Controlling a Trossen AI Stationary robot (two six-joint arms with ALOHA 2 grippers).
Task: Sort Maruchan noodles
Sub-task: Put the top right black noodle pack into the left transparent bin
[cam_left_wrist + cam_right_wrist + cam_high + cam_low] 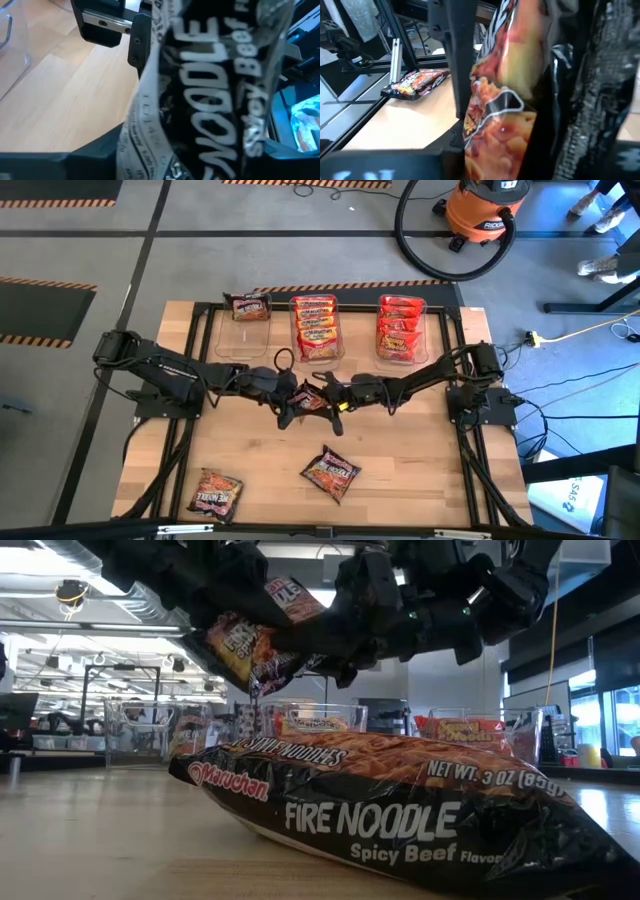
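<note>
While both arms meet over the bench centre, the dark packet hangs between them: right pincer at 3 o'clock is clamped on it, left pincer at 9 o'clock spread around it, grip uncertain. Long axis runs roughly upright.

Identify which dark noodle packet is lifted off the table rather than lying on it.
The dark packet at the table's middle, between the left gripper and right gripper; the other two lie flat near the front edge.
</note>
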